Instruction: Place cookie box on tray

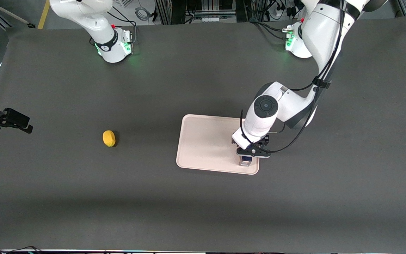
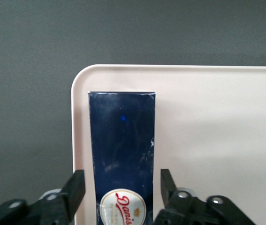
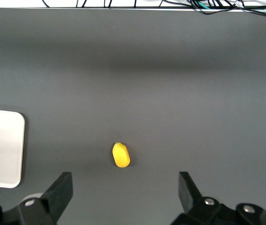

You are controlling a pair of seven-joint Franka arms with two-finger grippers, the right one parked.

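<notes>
**Resting on tray, box between spread fingers**

Reading the round white logo on the cookie box [image 2: 122, 154]: red script "Danis…", rest hidden. Box is glossy dark blue, long and narrow, lying on the tray [image 2: 217, 122] near its corner, directly under the gripper [image 2: 122, 190]. Fingers [image 2: 74, 187] stand apart, gaps visible each side. Front view mostly hides the box; it shows a yellow lump [image 1: 109, 138] on the surface [image 1: 83, 197], well away toward the parked arm's end.

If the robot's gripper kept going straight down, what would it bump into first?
Probably the dark-blue cookie box between the open gripper's fingers, lying in a corner of the pale pinkish plastic tray; how far down is unclear.
</notes>
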